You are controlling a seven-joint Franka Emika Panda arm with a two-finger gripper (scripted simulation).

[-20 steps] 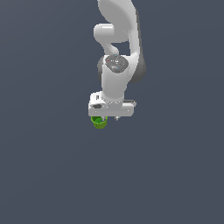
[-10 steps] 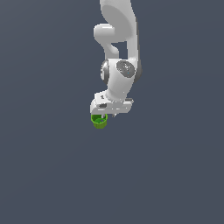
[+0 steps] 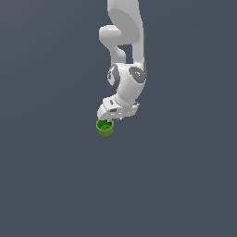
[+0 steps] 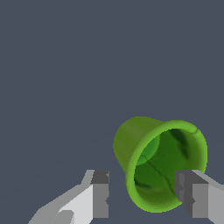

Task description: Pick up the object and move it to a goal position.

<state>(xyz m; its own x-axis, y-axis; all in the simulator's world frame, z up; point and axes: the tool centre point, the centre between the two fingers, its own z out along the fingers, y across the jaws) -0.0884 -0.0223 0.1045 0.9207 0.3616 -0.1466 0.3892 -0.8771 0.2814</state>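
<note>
Standing below the tilted hand [image 3: 109, 119], the green cup [image 3: 105, 127] sits at the fingertips. In the wrist view, one finger [image 4: 192, 197] overlaps the rim of the cup [image 4: 157, 162]; the other stands apart. Whether the hand clamps it cannot be told.

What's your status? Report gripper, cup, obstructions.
Gripper open, fingers astride the green cup; no clamp visible. Cup upright, mouth toward wrist camera, just under the hand in the exterior view. Nothing else in sight.
</note>
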